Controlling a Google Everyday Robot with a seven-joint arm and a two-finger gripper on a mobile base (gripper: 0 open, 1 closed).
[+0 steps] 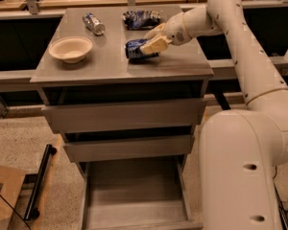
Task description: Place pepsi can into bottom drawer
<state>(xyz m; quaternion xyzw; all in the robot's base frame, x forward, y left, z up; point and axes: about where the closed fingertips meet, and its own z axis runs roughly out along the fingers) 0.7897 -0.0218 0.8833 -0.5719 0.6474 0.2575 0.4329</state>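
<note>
The pepsi can (133, 50), dark blue, lies on its side on top of the grey cabinet (110, 68), right of centre. My gripper (144, 42) reaches in from the right, and its cream fingers (154, 44) close around the can's right end, with the can low over or resting on the top. The bottom drawer (134, 195) is pulled open below, and its grey tray holds nothing.
A cream bowl (70, 49) sits at the left of the top. A slim silver can (93, 23) lies at the back left. A blue and white snack bag (141, 19) lies at the back, just behind the gripper. The two upper drawers are closed. My arm's body fills the lower right.
</note>
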